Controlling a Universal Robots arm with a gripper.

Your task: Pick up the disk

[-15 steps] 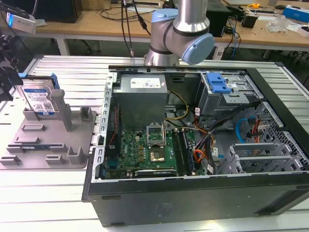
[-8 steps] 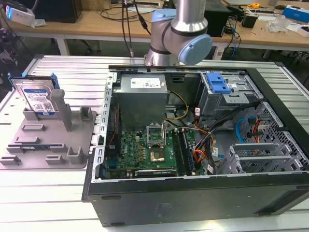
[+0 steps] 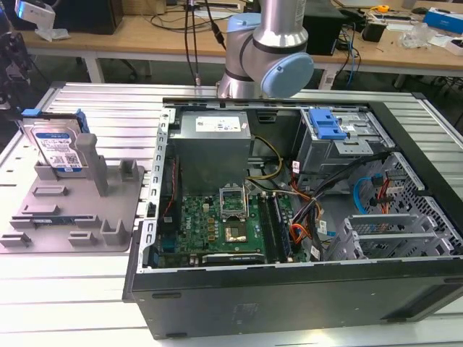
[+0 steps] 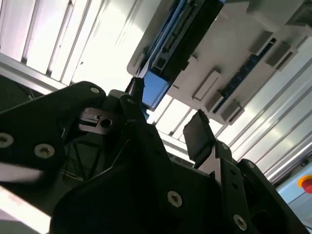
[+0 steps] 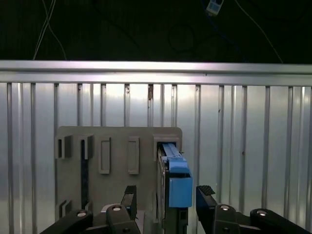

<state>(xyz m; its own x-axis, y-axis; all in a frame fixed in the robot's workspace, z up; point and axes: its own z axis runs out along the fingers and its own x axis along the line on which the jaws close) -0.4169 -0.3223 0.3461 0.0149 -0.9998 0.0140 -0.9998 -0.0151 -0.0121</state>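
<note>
1. Gripper [image 5: 167, 192]: the two black fingers [image 5: 204, 195] stand wide apart and hold nothing. In the first wrist view they flank the disk [image 5: 173, 180], one on each side, with a gap visible on both sides.
2. Progress: the approach to the disk is not yet complete. Closing on it and lifting it are not yet done, and the disk sits on edge in its slot.
3. Location: in the exterior view the disk stands upright at the far edge of the grey fixture [image 3: 79, 210], on the exterior view's left. It is well apart from the open computer case [image 3: 289, 296].
4. Disk: a flat, rectangular, rigid body of silver metal. A white-and-blue label covers one broad face, and blue plastic rails run along the narrow sides. A blue rail end faces the gripper.
5. Fixture: a matte grey plastic plate with moulded upright posts and rectangular slots. Its surface looks smooth and non-reflective.
6. Table [image 5: 234, 146]: ribbed aluminium with long parallel grooves, bright and reflective under the lighting.
7. Fingers: dark, flat-faced, angular links joined by visible screws. They are judged hard enough to clamp the disk's thin sides.
</note>
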